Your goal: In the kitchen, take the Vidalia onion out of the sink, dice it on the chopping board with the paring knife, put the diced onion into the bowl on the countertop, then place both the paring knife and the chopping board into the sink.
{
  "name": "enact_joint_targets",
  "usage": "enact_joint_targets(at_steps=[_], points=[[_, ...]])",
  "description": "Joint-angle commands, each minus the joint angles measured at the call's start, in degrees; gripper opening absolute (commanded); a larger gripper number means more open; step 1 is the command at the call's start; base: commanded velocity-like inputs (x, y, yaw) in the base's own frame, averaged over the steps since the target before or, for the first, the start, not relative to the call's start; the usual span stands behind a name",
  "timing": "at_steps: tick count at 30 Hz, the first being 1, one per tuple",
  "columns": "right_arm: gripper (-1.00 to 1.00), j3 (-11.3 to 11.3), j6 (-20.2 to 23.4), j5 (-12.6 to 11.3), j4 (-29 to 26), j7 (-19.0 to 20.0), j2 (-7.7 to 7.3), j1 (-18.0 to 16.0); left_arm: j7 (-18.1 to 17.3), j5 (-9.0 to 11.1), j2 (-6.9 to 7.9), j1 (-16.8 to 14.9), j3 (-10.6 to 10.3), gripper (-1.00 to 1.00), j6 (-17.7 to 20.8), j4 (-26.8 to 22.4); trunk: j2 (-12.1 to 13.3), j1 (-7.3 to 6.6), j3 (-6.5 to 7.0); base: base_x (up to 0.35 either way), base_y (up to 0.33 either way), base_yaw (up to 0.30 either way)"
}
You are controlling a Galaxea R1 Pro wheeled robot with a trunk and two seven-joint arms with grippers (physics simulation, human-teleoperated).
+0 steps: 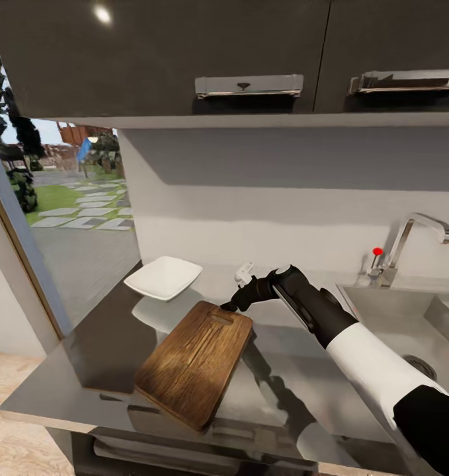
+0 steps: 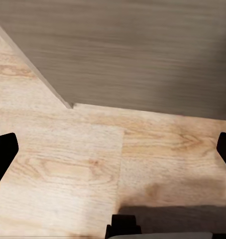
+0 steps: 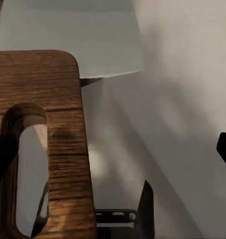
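The chopping board (image 1: pixel 195 362), a brown wooden slab with rounded corners and a slotted handle, is seen at lower centre of the head view, lying on the glossy dark-grey countertop (image 1: pixel 85 370) with its near corner overhanging the pale front edge. Its long axis runs from lower left to upper right, the handle end pointing toward the right gripper (image 1: pixel 232 305). Left of that end, a shallow white bowl (image 1: pixel 163 277) with a squarish flared rim is set on the counter. The right gripper is placed just at the board's handle end; in the right wrist view the handle slot (image 3: pixel 28 169) lies beside one dark finger (image 3: pixel 3 157), the fingers spread wide and holding nothing. A grasp of the board is judged to turn on closing over that handle edge. At right, the grey steel sink (image 1: pixel 396 324) and chrome tap (image 1: pixel 409 244) with red knob are seen. The left gripper (image 2: pixel 113 149), fingers wide apart, is pointed at pale wood-plank floor (image 2: pixel 68 169).
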Motion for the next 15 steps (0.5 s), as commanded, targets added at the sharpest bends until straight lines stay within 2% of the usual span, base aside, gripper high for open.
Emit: enact_joint_targets(at_steps=[1, 15], points=[[1.0, 0.1, 0.2, 0.0, 0.0, 0.1, -0.06, -0.1, 0.0, 0.1, -0.01, 0.0, 0.0, 1.0, -0.1, -0.1, 0.0, -0.01, -0.05, -0.047, 0.0, 0.0], [1.0, 0.1, 0.1, 0.0, 0.2, 0.0, -0.07, -0.1, 0.0, 0.1, -0.01, 0.0, 0.0, 1.0, 0.0, -0.1, 0.0, -0.01, -0.05, -0.01, 0.0, 0.0]])
